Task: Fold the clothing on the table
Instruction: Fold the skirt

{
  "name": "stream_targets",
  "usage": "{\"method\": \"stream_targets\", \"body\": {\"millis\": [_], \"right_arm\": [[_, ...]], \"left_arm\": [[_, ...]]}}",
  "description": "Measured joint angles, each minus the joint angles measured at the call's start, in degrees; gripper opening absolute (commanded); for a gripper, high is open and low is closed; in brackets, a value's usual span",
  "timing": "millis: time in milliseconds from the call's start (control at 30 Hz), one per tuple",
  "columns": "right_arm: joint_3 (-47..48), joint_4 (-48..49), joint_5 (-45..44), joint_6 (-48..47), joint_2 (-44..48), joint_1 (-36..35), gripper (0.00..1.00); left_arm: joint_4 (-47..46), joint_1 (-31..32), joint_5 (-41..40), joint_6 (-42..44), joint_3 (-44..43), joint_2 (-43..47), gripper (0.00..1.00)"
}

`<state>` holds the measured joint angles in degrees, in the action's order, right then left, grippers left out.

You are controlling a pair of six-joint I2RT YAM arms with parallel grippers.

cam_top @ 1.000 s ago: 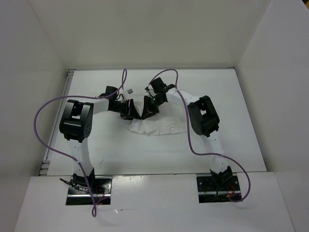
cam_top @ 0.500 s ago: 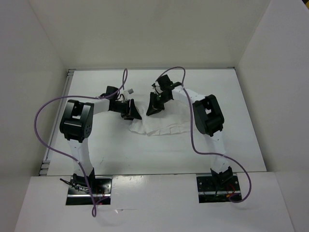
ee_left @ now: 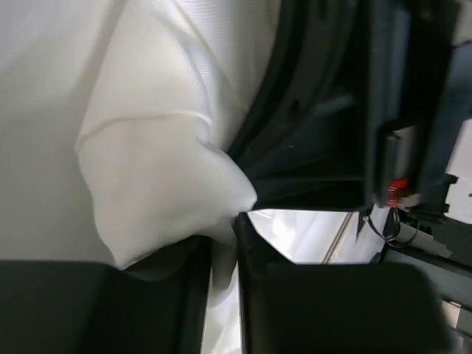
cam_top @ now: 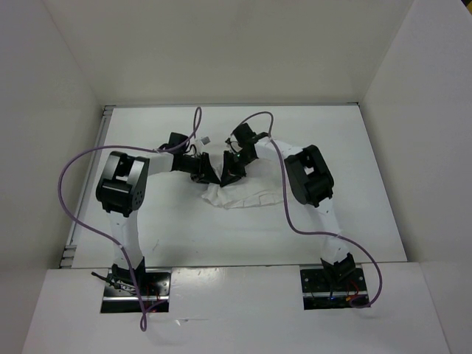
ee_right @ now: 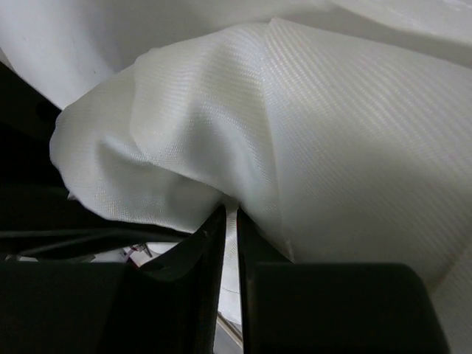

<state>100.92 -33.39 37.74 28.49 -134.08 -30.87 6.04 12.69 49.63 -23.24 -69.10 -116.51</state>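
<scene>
The white surface (cam_top: 354,147) fills the middle of the top view, boxed in by upright white walls (cam_top: 221,51). The clothing (cam_top: 251,195) lies near the centre of the surface, slightly toward the far side, as a crumpled white heap. Its long axis runs left to right, and its right end reaches to just under the right arm (cam_top: 310,177). Its left end is drawn into a point that faces the far side, where the two tools meet. The left arm (cam_top: 122,188) bends in from the left and the right arm from the right, each trailing a purple cable (cam_top: 74,166). The left tool (cam_top: 209,173) and right tool (cam_top: 230,172) sit side by side, nearly touching, over the cloth's far left corner. From the left wrist, the left tool (ee_left: 223,236) is clenched on a fold of the clothing (ee_left: 162,162), and cloth fills the thin slit between its fingers (ee_left: 199,287). From the right wrist, the right tool (ee_right: 230,221) is likewise clamped on the clothing (ee_right: 332,133), and the finely ribbed weave bulges out above its fingers (ee_right: 210,243).
</scene>
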Motion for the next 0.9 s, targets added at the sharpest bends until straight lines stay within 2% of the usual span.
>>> {"method": "stream_targets", "body": {"millis": [133,167,333,567,733,900], "right_arm": [[-0.09,-0.31,0.11,-0.04,0.00,0.15,0.17],[-0.15,-0.26,0.15,-0.04,0.00,0.22,0.17],[-1.92,0.61,0.83,-0.11,0.96,0.81,0.20],[-6.54,-0.92,0.02,-2.60,7.65,3.13,0.32],[-7.28,-2.40,-3.67,-4.70,13.99,8.00,0.38],[-7.15,-3.89,-10.27,-5.88,15.08,11.85,0.39]], "left_arm": [[-0.79,-0.11,-0.70,-1.11,-0.02,-1.42,0.01],[-0.87,-0.11,-0.83,-1.42,-0.02,-1.46,0.00],[-0.94,0.07,-2.80,-2.51,-0.02,-1.46,0.00],[0.31,1.70,-9.01,-2.58,-0.04,0.96,0.00],[2.29,1.68,-12.46,-2.45,-0.83,6.51,0.00],[3.08,1.14,-14.10,-2.43,-1.84,10.23,0.00]]}}
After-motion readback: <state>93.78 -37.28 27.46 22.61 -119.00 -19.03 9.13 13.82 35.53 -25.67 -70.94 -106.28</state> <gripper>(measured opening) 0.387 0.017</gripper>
